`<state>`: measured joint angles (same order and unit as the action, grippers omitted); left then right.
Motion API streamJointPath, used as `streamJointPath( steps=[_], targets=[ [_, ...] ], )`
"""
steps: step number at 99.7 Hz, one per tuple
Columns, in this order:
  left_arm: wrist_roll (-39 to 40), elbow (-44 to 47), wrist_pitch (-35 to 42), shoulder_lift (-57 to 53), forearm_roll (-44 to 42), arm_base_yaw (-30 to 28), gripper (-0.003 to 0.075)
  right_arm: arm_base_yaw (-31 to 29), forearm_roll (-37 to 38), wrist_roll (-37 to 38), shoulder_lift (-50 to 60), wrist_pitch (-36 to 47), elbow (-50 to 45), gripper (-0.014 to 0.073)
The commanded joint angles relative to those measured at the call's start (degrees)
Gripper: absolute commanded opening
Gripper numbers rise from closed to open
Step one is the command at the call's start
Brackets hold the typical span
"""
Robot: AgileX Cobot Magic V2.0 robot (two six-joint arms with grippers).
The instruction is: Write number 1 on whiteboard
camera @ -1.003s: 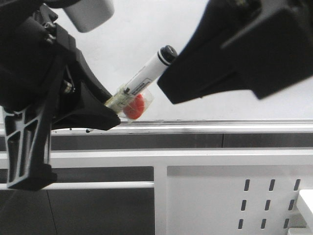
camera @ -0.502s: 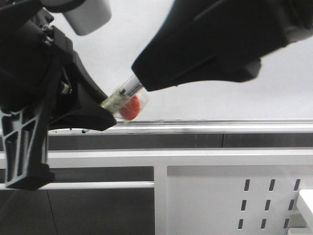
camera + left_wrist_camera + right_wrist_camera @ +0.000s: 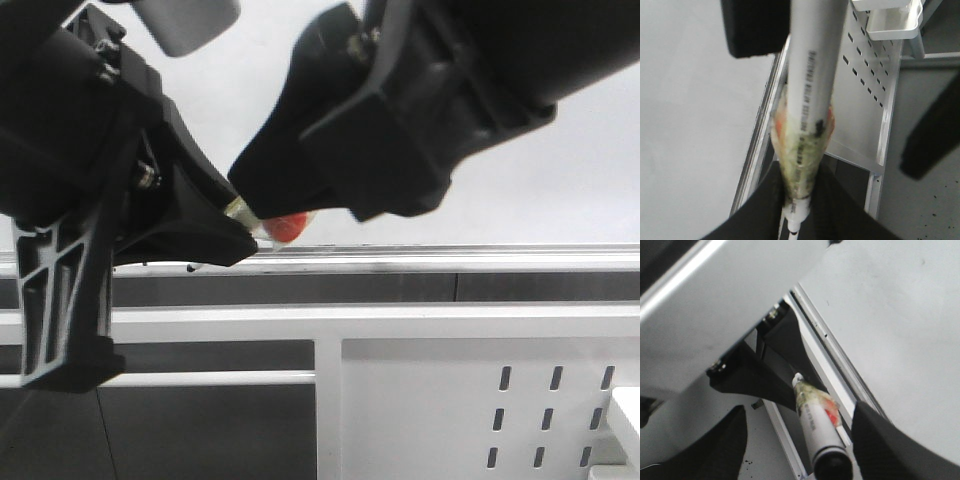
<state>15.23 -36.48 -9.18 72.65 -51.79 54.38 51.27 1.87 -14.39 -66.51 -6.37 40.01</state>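
whiteboard (image 3: 560, 150) bare rightward, marker (image 3: 815, 425) between arms

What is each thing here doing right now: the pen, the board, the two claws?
Marker pen: uncapped, clamped near its writing tip.
Left tool: shut on the pen.
Right tool: open, fingers either side of the pen's black rear end.
Whiteboard: blank where visible, no stroke.
Ledge: bare where visible.
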Motion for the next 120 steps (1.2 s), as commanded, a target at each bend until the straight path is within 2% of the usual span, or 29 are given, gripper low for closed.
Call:
streamJointPath(
  steps=[1, 10, 17, 25, 26, 27, 35, 50, 57, 62, 75, 81, 102, 120],
  targets=[
    [0.3, -1.9, 2.3, -1.5, 0.5, 0.4, -0.0020, 0.2, 0.6, -0.6, 1.0, 4.5, 1.9, 0.0409],
    [0.3, -1.9, 2.3, -1.5, 0.5, 0.4, -0.0020, 0.2, 0.6, -0.6, 1.0, 4.7, 1.9, 0.0384],
    [0.3, -1.9, 2.3, -1.5, 0.5, 0.4, -0.0020, 0.2, 0.6, -0.6, 1.0, 4.7, 1.9, 0.0301],
    [0.3, -1.9, 2.3, -1.5, 0.5, 0.4, -0.0020, 0.2, 0.6, -0.6, 1.0, 4.7, 1.9, 0.0129],
    [0.3, -1.9, 2.3, -1.5, 0.5, 0.4, -0.0020, 0.2, 0.6, -0.6, 1.0, 4.7, 1.9, 0.0129],
    [0.3, -1.9, 2.3, -1.5, 0.5, 0.4, -0.0020, 0.2, 0.6, -0.6, 1.0, 4.5, 1.9, 0.0082],
    [0.3, -1.9, 2.0, -1.5, 0.5, 0.4, -0.0020, 0.2, 0.6, -0.6, 1.0, 3.1, 1.9, -0.0081],
    [0.3, -1.9, 1.2, -1.5, 1.3, 0.4, -0.0017, 0.2, 0.6, -0.6, 1.0, 1.7, 1.9, -0.0071],
    [0.3, -1.9, 1.2, -1.5, 1.3, 0.4, 0.0018, 0.2, 0.6, -0.6, 1.0, 1.7, 1.9, -0.0071],
    [0.3, -1.9, 1.4, -1.5, 1.3, 0.4, 0.0076, 0.2, 0.6, -0.6, 1.0, 1.7, 1.9, -0.0071],
    [0.3, -1.9, 1.6, -1.5, 1.3, 0.4, 0.0330, 0.2, 0.4, -0.4, 1.0, 1.7, 1.9, -0.0071],
    [0.4, -1.9, 1.5, -1.6, 1.9, 0.4, 0.0412, 0.2, -0.1, -0.4, 1.0, 1.7, 1.9, -0.0071],
    [0.7, -1.9, -0.5, -3.1, 5.8, 0.4, 0.0428, -0.4, -1.9, -0.4, 1.0, 1.7, 1.9, -0.0071],
    [0.7, -1.4, -0.4, -8.3, 15.3, 0.4, 0.0428, -3.2, -3.9, -0.4, 1.2, 1.9, 1.9, -0.0070]
  ],
)
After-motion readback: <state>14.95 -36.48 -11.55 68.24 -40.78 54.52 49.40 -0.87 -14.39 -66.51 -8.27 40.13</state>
